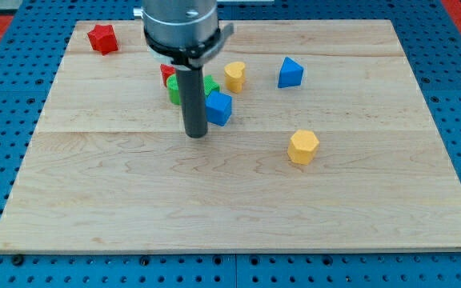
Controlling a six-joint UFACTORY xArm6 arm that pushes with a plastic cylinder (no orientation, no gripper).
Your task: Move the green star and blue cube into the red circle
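My tip (195, 134) rests on the board just left of and slightly below the blue cube (218, 107). Behind the rod, a green block (173, 89) shows on both sides of it, likely the green star and a second green piece; the rod hides where they meet. A red block (167, 74), partly hidden by the rod and its collar, sits just above the green one. The blue cube touches or nearly touches the green block's right part.
A yellow heart-like block (234, 76) sits right of the cluster. A blue triangular block (290, 73) lies further right. A yellow hexagon (303, 147) is at the lower right. A red star (102, 38) is at the top left. The wooden board (230, 200) has blue pegboard around it.
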